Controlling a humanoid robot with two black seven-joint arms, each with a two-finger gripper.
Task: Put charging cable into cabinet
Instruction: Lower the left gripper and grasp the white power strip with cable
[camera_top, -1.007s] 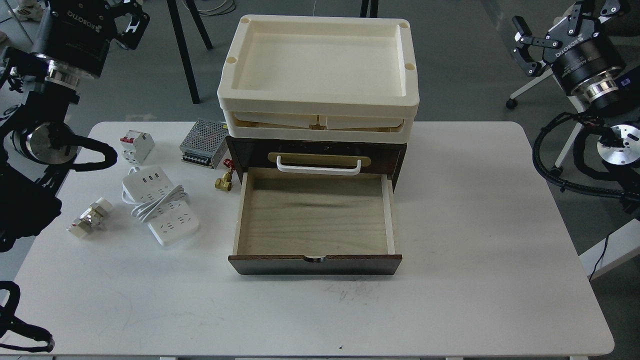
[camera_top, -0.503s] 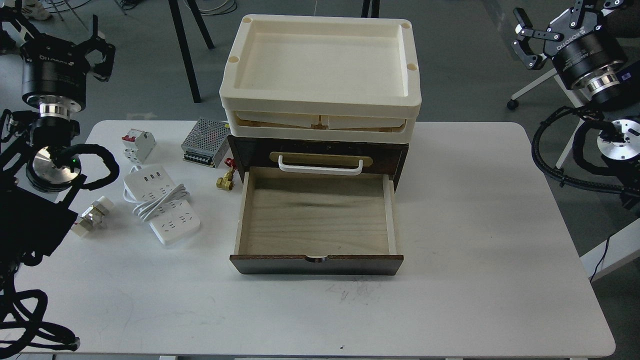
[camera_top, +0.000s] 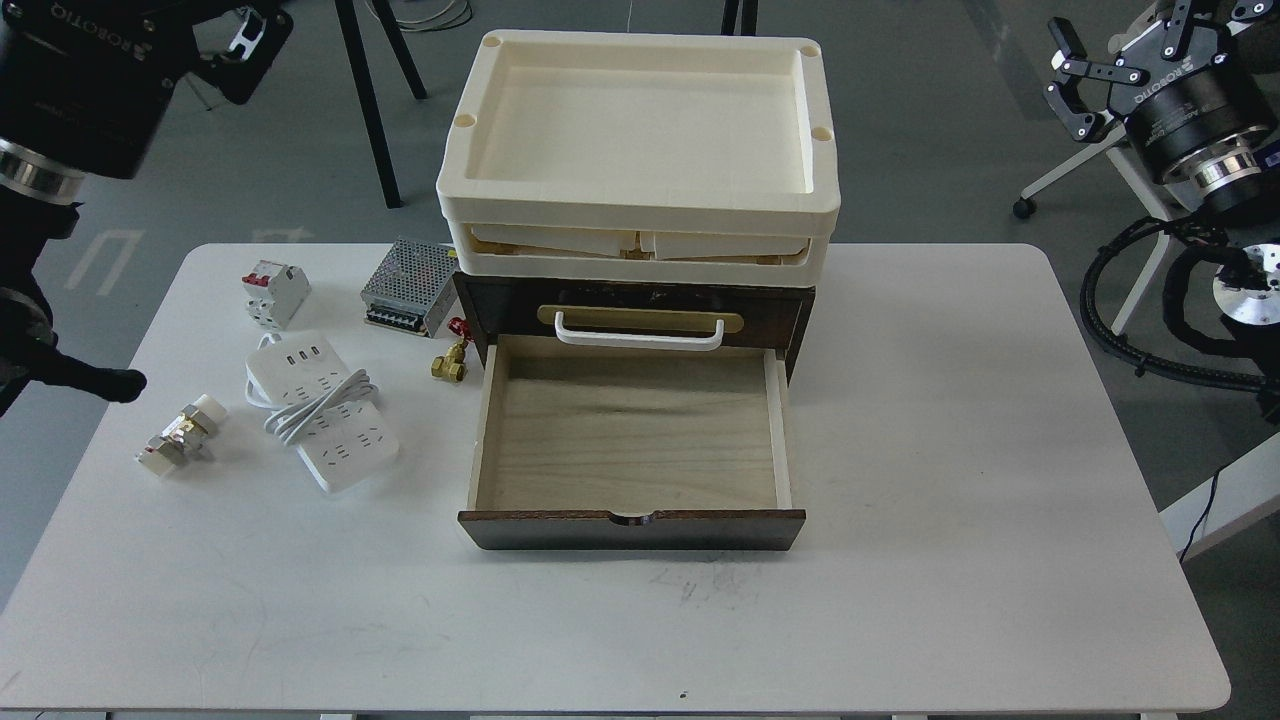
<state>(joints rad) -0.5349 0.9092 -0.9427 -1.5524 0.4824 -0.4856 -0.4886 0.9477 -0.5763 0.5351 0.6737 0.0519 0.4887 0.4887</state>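
Left gripper sits at the top-left edge of the view, off the table, mostly cropped. Only one black finger tip is visible, so can't tell how far it's open; nothing visibly in it.

Right gripper is top-right, also off the table. Fingers spread apart, holding nothing.

Charging cable: white power strip with cord wound round its middle, flat on the table. It's well below the left gripper and slightly to its right, far left of the right gripper. No contact with either.

Cabinet: mid-table, between the two grippers and lower than both. Its drawer is pulled out toward the camera, pale wood floor bare. White handle on the cabinet front above the drawer. Cream trays stacked on top.

Strip lies just left of the open drawer, not touching it.

Near the strip:
- circuit breaker and perforated metal box on its far side
- brass valve between strip and cabinet
- small metal fitting to its left
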